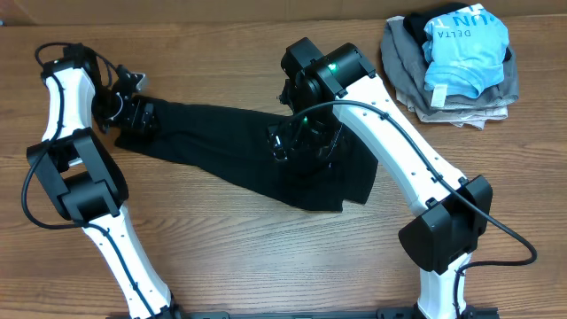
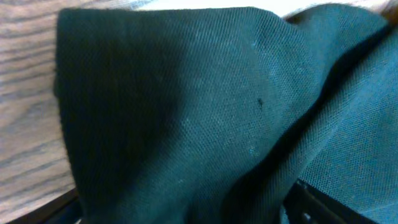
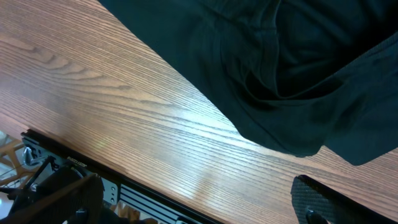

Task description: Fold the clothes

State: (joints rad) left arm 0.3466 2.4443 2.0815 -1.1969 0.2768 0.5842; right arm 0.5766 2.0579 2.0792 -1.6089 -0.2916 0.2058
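The clothes [image 1: 230, 142], one wrinkly black garment, lie stretched across the wooden table [image 1: 221, 248] from the left toward the centre right. My left gripper [image 1: 133, 113] sits at the garment's left end. In the left wrist view the dark fabric [image 2: 186, 112] fills the frame and covers the gap between the wide-apart jaws; one finger [image 2: 326, 202] shows at the lower right. My right gripper [image 1: 301, 140] hovers over the garment's bunched right part. In the right wrist view it [image 3: 193, 205] is open over bare wood, with the garment's edge [image 3: 280, 74] just beyond.
A pile of folded grey and beige garments [image 1: 443, 93] with a light blue DELTA shirt [image 1: 465, 49] on top sits at the back right corner. The right wrist view shows the table's edge with a black rail [image 3: 143, 199] below it.
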